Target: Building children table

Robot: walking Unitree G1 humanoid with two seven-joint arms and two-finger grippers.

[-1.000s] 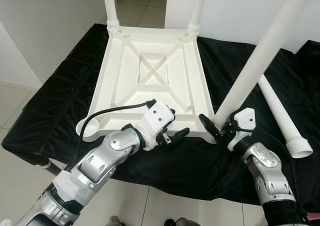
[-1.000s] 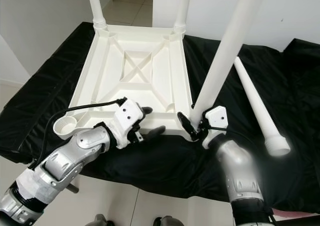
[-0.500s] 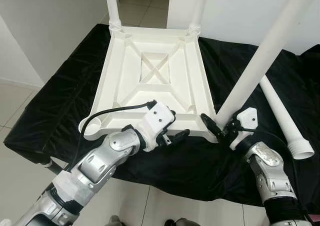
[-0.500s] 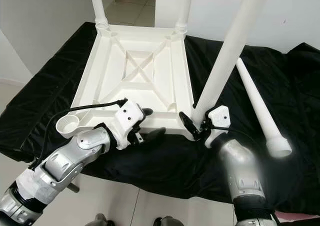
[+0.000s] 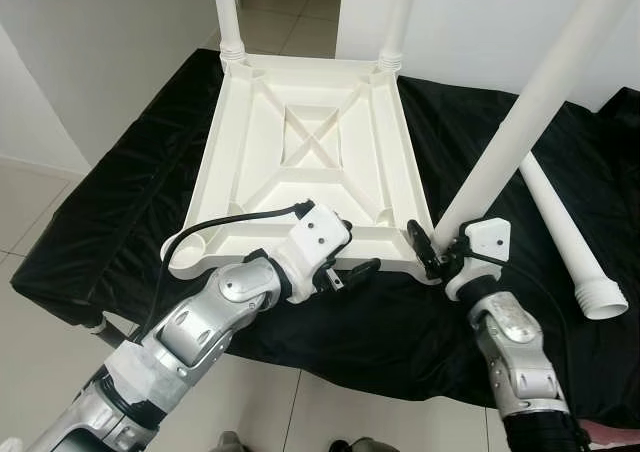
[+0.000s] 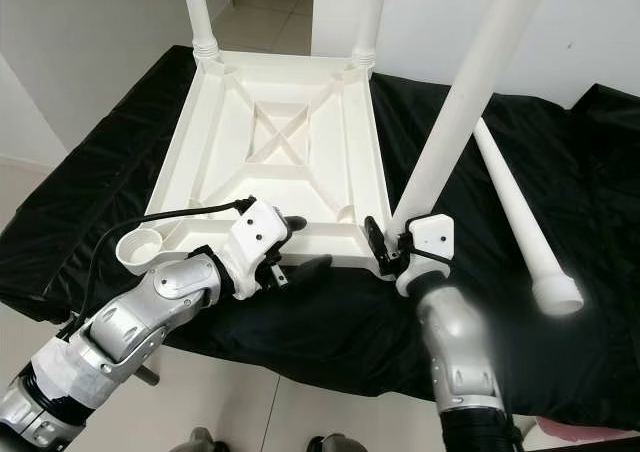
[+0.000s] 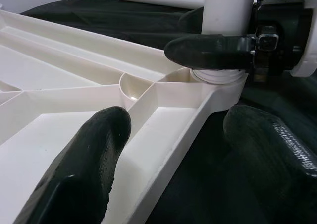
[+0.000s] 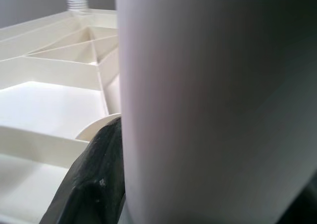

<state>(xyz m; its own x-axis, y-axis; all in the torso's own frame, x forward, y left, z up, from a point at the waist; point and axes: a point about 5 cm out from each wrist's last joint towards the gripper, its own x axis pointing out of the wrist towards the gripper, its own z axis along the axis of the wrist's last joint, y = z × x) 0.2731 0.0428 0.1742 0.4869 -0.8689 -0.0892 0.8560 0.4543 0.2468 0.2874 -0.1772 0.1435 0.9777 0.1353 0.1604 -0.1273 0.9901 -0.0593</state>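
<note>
While the left pincer [image 5: 352, 270] straddles the upturned table's [image 5: 300, 132] near rim, fingers spread, the right pincer [image 5: 437, 255] pinches the leg [image 5: 520, 122] at lower right, leaning up-right from its corner socket.

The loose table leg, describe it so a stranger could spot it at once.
On the black cloth, right of the upturned white tabletop, a white leg lies flat. Unlike the two legs standing at the far corners and the one in the right hand, it is unattached.

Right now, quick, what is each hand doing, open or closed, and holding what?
Left hand: open, fingers astride the near rim of the upturned tabletop.
Right hand: closed on the white table leg, at the near right corner socket.
</note>
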